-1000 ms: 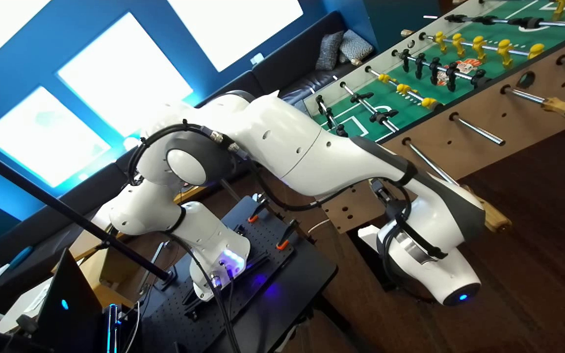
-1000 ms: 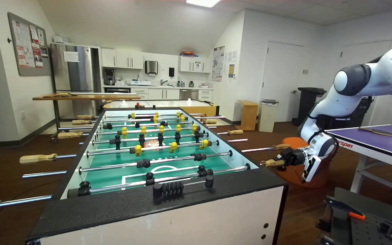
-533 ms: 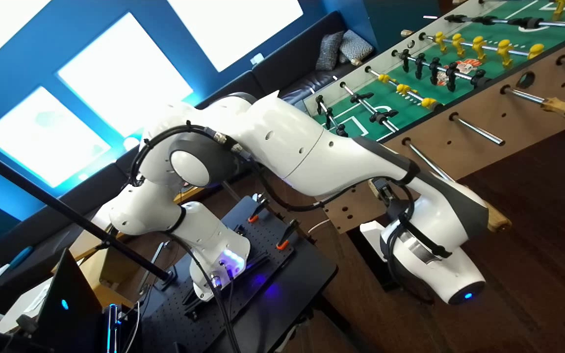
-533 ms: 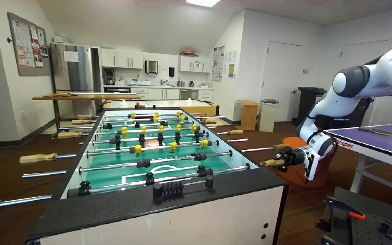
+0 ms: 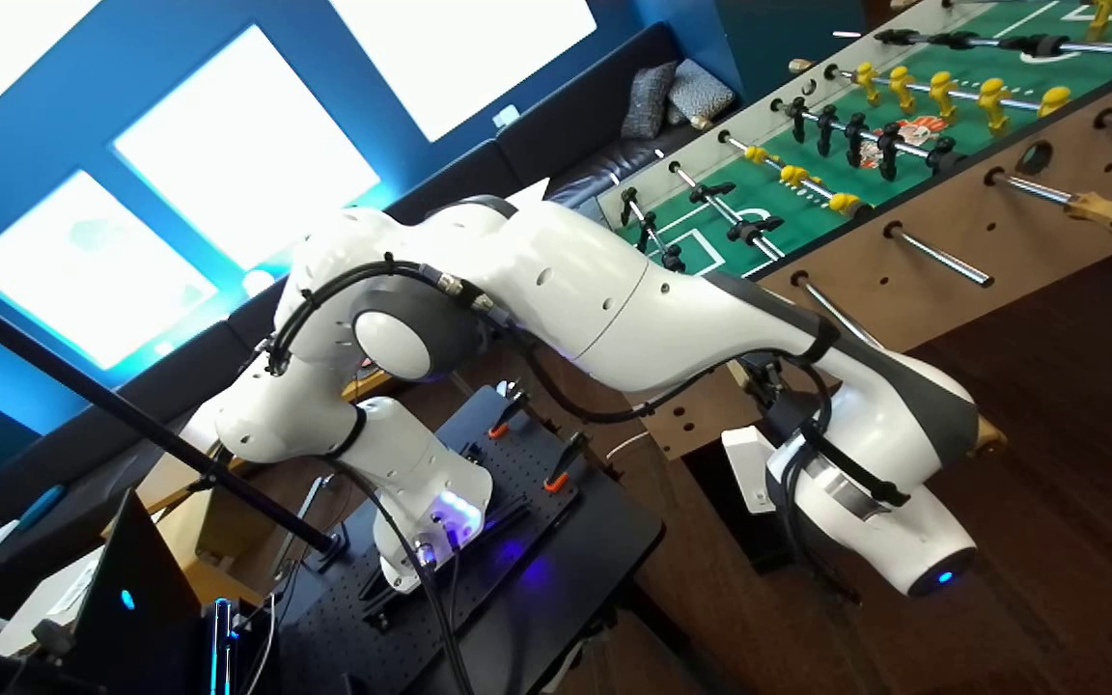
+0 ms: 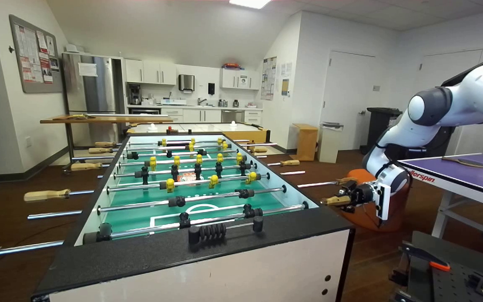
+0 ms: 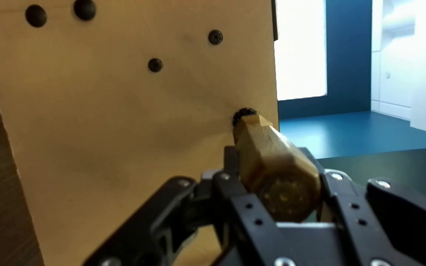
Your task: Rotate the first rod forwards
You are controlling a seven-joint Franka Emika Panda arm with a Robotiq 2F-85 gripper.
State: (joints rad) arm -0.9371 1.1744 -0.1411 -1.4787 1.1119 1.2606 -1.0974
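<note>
The foosball table shows in both exterior views, with its black rim (image 6: 174,260) and tan side (image 5: 942,299). Its nearest, first rod (image 6: 153,230) carries black players (image 6: 185,219). The rod's faceted wooden handle (image 6: 336,201) sticks out of the side. My gripper (image 6: 347,195) is shut around this handle. In the wrist view the handle (image 7: 276,159) lies between both fingers of the gripper (image 7: 270,157), its round end facing the camera. In an exterior view the gripper (image 5: 764,381) is partly hidden by the arm.
The second rod's wooden handle (image 6: 345,181) lies just beyond my gripper. An orange pouf (image 6: 369,222) and a purple ping-pong table (image 6: 472,172) stand near the arm. The black base table (image 5: 604,550) holds clamps. The foosball side panel (image 7: 105,129) is close to the fingers.
The arm's elbow has sunk slightly and the wrist has rolled, so its white plate now stands more upright. The handle stays gripped. The first rod's players seem to have turned slightly.
</note>
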